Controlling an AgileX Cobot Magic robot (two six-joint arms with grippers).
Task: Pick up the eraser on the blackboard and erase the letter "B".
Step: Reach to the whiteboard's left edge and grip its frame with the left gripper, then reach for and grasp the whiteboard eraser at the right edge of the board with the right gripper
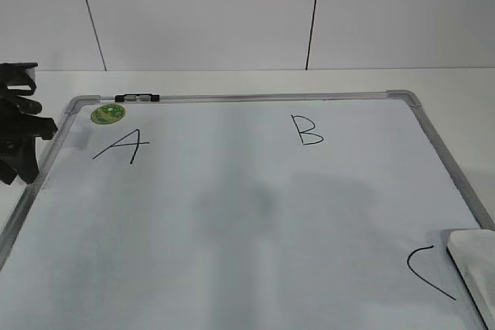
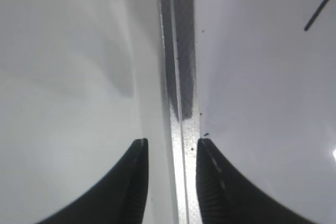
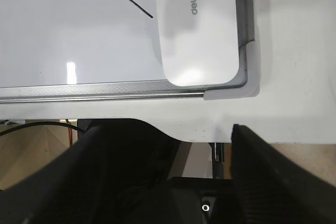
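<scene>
The blackboard is a white dry-erase board with a grey frame lying flat on the table. The letter "B" is drawn in black at its far middle. The white eraser lies in the board's near right corner; it also shows in the right wrist view. My right gripper is open and empty, behind the board's near edge, short of the eraser. My left gripper is open and empty over the board's left frame rail; the left arm shows at the left edge.
A black "A" is at the far left and a black "C" beside the eraser. A green sticker and a small black-and-clear marker sit at the far left corner. A tiled wall stands behind the table.
</scene>
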